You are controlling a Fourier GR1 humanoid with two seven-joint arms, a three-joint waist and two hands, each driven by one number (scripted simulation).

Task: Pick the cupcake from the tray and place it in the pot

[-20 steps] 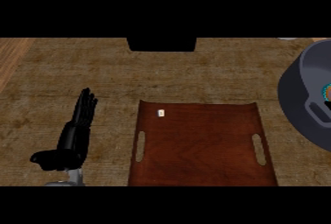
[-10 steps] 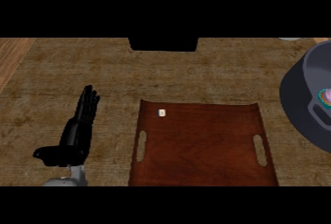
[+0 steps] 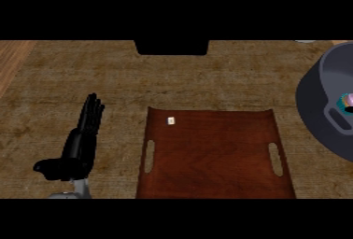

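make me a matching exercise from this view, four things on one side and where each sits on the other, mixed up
Things:
1. left hand
2. tray
3. pot
4. cupcake

Places:
A. at the view's right edge, partly cut off
B. middle of the counter, lower part
C. inside the pot, only partly in view
D. left of the tray, fingers straight

Pairs: 1-D, 2-B, 3-A, 4-C

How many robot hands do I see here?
1: a robot hand held open above the counter left of the tray. The other may be out of view.
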